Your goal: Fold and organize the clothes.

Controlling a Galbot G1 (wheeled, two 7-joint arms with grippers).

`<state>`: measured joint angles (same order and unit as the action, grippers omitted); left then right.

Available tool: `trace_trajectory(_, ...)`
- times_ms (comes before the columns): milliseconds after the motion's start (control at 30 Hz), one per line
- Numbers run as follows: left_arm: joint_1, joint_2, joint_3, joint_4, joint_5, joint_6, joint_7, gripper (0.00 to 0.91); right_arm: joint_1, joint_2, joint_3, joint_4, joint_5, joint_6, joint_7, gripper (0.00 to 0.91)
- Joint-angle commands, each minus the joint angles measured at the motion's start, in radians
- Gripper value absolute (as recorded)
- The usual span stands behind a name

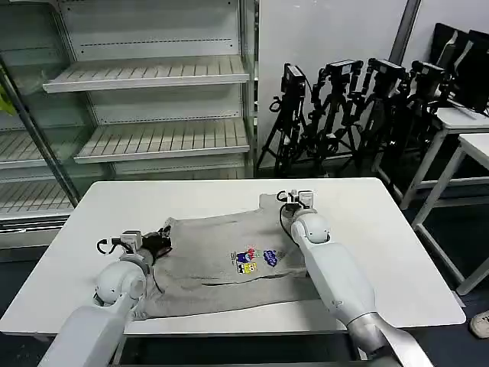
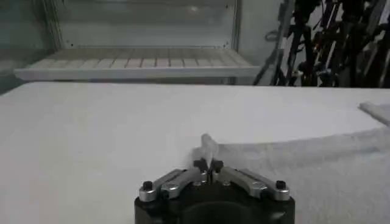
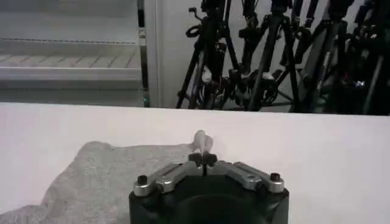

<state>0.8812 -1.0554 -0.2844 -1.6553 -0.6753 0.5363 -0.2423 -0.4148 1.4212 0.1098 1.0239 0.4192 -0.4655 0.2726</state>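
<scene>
Lying mid-table (image 1: 382,229), the light grey cotton T-shirt (image 1: 221,264) points its hem toward the left, print (image 1: 256,260) unreadable. Left claw (image 1: 162,243) and right claw (image 1: 294,200) each pinch its fabric.

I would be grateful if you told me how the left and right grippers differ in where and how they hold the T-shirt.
The left gripper pinches the T-shirt at its left edge, nearer the robot; the right gripper pinches the far right corner, farther up the table. In the head view, the left gripper points away from the robot and slightly to the right, the right one away from the robot. Both are shut on a small raised tuft of grey cloth, low over the table.
</scene>
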Motion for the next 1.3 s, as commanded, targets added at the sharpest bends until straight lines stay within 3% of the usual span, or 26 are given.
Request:
trace_trajectory(33,-0.002,0.008,-0.009,-0.051,-0.007,-0.007,-0.002,0.04,-0.001,-0.006,0.004,0.091,0.004,0.072,0.002,0.0)
trace_trajectory(433,0.098,0.071,-0.06,-0.192,-0.002,-0.009,0.03,0.04,-0.12,-0.106,0.009,0.378,0.019,0.069,0.012,0.0)
trace_trajectory(933,0.385,0.116,-0.16,-0.422,0.099,-0.035,0.07,0.04,-0.49,-0.272,0.105,0.824,-0.028,0.071,0.007,0.0)
trace_trajectory(1300,0.537,0.11,-0.186,-0.493,0.223,-0.064,0.093,0.04,-0.755,-0.329,0.159,0.986,-0.082,0.1,-0.002,0.0)
